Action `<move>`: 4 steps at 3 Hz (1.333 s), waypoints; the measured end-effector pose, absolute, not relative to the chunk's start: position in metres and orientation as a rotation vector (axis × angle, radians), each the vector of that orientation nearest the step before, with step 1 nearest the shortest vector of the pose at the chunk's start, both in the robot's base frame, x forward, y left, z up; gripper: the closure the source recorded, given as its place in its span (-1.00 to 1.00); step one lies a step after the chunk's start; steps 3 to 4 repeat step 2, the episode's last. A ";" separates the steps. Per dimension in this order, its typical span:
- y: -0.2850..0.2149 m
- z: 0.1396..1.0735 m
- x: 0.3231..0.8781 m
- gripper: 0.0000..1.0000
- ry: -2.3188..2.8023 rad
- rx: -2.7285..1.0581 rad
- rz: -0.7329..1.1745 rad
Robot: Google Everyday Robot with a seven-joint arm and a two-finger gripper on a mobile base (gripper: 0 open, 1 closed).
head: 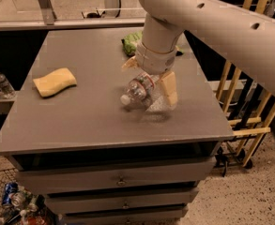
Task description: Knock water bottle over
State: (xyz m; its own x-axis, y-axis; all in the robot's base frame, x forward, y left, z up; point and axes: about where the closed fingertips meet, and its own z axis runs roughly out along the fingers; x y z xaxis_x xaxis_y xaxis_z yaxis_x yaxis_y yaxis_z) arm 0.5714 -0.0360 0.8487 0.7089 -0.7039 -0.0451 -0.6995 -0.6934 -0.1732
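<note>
Gripper (150, 81) down low over the right-centre of the worktop (90, 125), hanging off the big white arm that comes in from top right. Right at the water bottle (139, 90), tan parts either side of the bottle's base end. Open, not clamped on it.

Bottle well off upright: white cap pointing to the front-left, close to the worktop surface, base end by the gripper. Looks smeared, so label hard to read. Can't say for sure if the body touches the surface anywhere; shadow right under it.

Progress, as a judgement: tip at least most of the way done. Can't tell if lying flat w/ no support, so can't say if it counts as knocked over yet. Left to do: get the bottle fully onto its side if it isn't already, then back the gripper off clear of it.

Further out: yellow sponge (55, 82) well apart at left, green bag (132, 41) behind the gripper near the back edge, neither involved. Drawers (120, 181) under the worktop. Small bottle (3, 83) off the worktop at far left, not the one for the task.
</note>
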 end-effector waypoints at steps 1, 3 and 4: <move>-0.039 0.874 0.580 -1.00 1.129 -2.767 -0.145; -0.039 0.874 0.581 -1.00 1.127 -2.767 -0.152; -0.039 0.874 0.581 -1.00 1.127 -2.767 -0.152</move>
